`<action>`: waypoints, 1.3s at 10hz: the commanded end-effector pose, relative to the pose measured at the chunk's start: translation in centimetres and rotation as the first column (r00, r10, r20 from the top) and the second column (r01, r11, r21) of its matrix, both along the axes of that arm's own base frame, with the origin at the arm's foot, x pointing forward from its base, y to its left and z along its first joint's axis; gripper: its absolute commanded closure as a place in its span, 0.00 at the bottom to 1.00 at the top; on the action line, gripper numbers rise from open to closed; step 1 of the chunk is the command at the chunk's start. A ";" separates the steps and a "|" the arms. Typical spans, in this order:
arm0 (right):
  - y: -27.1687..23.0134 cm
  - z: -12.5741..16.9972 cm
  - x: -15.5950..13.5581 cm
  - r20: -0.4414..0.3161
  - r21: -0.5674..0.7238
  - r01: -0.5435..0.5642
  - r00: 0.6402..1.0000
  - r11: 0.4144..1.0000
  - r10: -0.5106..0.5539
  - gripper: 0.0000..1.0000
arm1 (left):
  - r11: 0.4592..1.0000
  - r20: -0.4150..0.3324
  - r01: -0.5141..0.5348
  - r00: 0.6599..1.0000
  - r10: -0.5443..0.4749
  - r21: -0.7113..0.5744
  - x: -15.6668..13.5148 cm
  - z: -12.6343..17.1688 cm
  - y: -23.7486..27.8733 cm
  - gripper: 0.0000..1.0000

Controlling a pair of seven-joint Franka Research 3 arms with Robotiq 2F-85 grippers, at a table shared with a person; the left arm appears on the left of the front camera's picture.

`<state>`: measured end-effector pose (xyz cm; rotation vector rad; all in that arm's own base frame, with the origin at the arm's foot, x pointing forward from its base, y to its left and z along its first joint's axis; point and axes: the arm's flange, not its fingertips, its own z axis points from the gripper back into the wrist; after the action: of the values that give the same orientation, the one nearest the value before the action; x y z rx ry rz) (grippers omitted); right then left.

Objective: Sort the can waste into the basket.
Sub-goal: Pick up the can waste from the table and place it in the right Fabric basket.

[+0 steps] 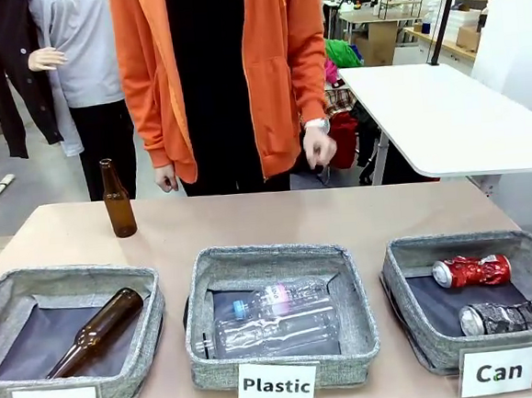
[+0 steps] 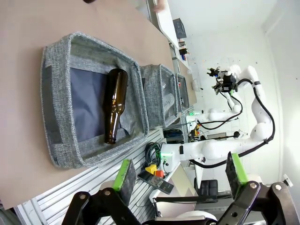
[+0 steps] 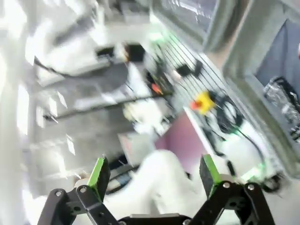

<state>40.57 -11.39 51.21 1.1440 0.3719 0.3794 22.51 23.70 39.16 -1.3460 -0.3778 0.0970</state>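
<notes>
Both crushed cans — the red can (image 1: pixel 472 271) and the silver-black can (image 1: pixel 507 316) — lie in the "Can" basket (image 1: pixel 407 321). The left gripper (image 2: pixel 180 176) and right gripper (image 3: pixel 154 173) hang with fingers spread wide, empty.

Upright bottle (image 1: pixel 117 199) alone interrupts seemingly open far tabletop (image 1: pixel 277 218).

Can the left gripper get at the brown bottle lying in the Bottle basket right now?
Probably yes: the left gripper is open and empty, and the brown bottle lies uncovered in the Bottle basket, nothing between them.
</notes>
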 end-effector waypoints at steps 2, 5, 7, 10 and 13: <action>2.1 2.2 -1.6 -0.381 0.422 0.906 0.137 -0.041 -0.914 0.00 | 1.000 0.010 -0.002 1.000 0.002 -0.018 -0.1 0.3 0.1 0.00; 3.4 2.8 -1.2 -0.301 0.349 0.919 -0.074 -0.182 -0.951 0.00 | 1.000 0.010 -0.002 1.000 0.002 -0.018 -0.1 0.3 0.1 0.00; -0.3 2.1 -0.9 -0.217 0.178 0.573 0.816 0.800 -0.536 0.00 | 1.000 0.010 -0.002 1.000 0.002 -0.018 -0.1 0.3 0.1 0.00; -0.3 2.1 -0.9 -0.217 0.178 0.573 0.816 0.800 -0.536 0.00 | 1.000 0.010 -0.002 1.000 0.002 -0.018 -0.1 0.3 0.1 0.00; -0.3 2.1 -0.9 -0.217 0.178 0.573 0.816 0.800 -0.536 0.00 | 1.000 0.010 -0.002 1.000 0.002 -0.018 -0.1 0.3 0.1 0.00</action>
<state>39.74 -11.18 53.17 1.4655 0.1180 -0.2236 22.51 23.70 39.14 -1.3465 -0.3774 0.0972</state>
